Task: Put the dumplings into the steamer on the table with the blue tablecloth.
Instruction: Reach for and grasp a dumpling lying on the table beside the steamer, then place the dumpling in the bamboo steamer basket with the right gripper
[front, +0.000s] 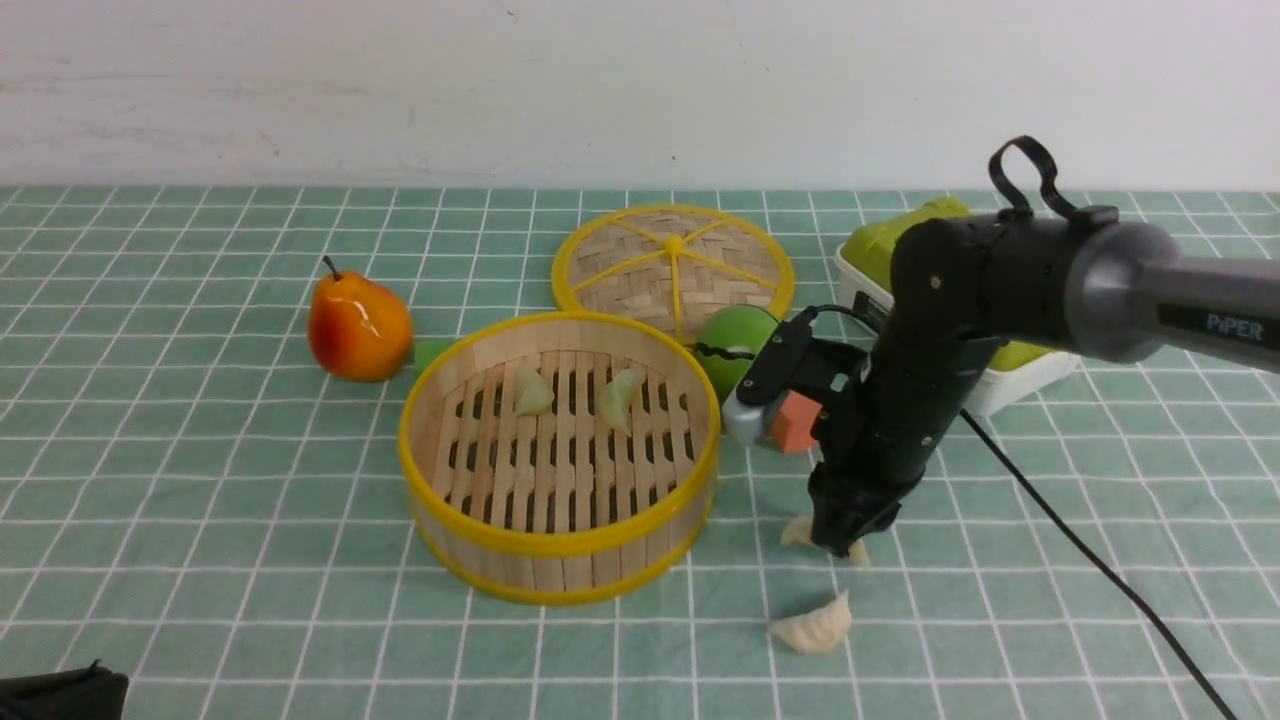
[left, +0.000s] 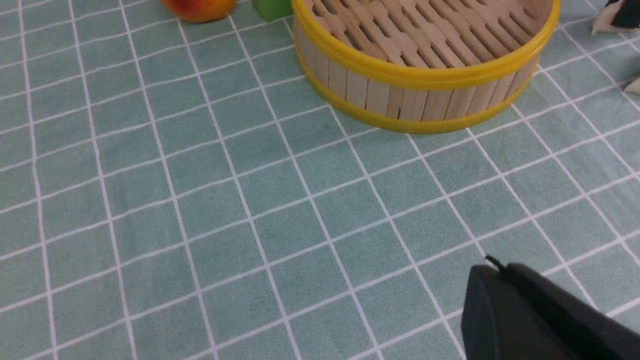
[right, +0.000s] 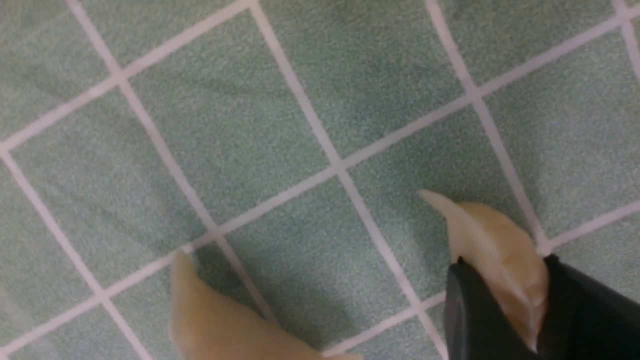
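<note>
Between dark fingertips (right: 475, 300), one dumpling (right: 500, 255) looks pale, crescent-shaped, ridged.

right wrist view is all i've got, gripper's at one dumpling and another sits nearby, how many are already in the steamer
Observer: Two dumplings lie on the slatted floor of the steamer.
Operator: ok and which way is the steamer from my gripper
Observer: In the front view, it stands to the left of the right gripper.
</note>
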